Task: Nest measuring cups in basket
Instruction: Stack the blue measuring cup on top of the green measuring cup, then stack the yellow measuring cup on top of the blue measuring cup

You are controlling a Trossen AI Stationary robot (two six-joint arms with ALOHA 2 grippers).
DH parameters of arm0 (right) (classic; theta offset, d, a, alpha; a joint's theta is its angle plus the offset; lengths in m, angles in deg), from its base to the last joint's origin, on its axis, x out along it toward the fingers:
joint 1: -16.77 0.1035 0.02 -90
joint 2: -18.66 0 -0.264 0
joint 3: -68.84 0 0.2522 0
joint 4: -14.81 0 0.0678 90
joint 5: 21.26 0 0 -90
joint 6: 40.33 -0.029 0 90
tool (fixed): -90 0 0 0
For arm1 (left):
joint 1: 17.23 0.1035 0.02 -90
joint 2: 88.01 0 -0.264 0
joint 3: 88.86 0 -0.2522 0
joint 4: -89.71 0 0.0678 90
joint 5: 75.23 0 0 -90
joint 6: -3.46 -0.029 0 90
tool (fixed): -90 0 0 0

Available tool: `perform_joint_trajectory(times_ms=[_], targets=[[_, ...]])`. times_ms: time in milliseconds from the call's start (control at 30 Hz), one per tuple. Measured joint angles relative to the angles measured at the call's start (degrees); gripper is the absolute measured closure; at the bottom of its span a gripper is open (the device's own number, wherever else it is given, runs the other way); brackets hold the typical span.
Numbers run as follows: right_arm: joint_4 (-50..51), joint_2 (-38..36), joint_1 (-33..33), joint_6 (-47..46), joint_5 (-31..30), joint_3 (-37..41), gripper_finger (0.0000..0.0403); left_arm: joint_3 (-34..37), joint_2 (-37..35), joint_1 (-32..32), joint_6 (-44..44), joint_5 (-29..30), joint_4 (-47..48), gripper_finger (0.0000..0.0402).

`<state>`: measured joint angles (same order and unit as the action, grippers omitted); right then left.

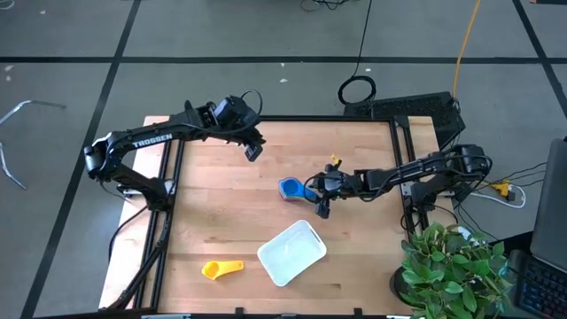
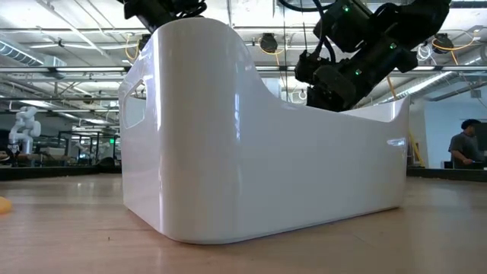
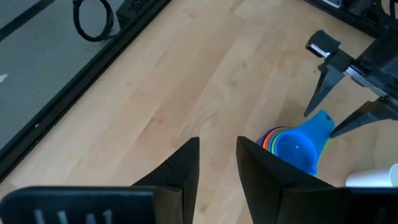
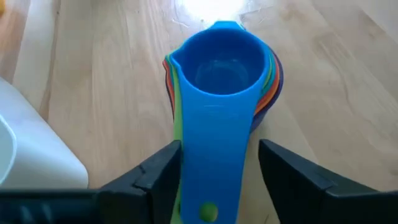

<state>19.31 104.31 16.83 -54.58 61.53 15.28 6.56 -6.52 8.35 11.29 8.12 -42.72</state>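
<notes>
Nesting tight, blue cup tops rainbow-rimmed stack; handle between right hand fingers.

The left arm bears the white word "TROSSEN"; nothing else is legible.

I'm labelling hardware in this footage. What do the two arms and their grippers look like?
Both arms are dark, slim and jointed, with black cables looped along them. The left arm carries white TROSSEN lettering on its long link. The left gripper and the right gripper each have two flat, dark, wedge-shaped fingers tapering to blunt tips. A small yellow part sits near the right arm's wrist.
</notes>
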Motion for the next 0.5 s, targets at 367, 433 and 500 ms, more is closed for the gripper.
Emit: perform_joint_trajectory(times_ms=[367,433,500], targets=[[3.0,-9.3,-0.9,3.4,0.0,0.0,0.0146,-0.9,-1.2,-1.0,-6.4,-3.8,14.0,0.0293],[3.9,-12.2,-1.4,5.1,-0.3,0.0,0.0145,-1.1,-1.2,-3.0,-6.5,-3.8,20.0,0.0293],[5.2,-14.9,-2.0,6.8,-0.3,0.0,0.0145,-0.8,-0.9,-6.3,-5.9,-3.8,27.9,0.0293]])
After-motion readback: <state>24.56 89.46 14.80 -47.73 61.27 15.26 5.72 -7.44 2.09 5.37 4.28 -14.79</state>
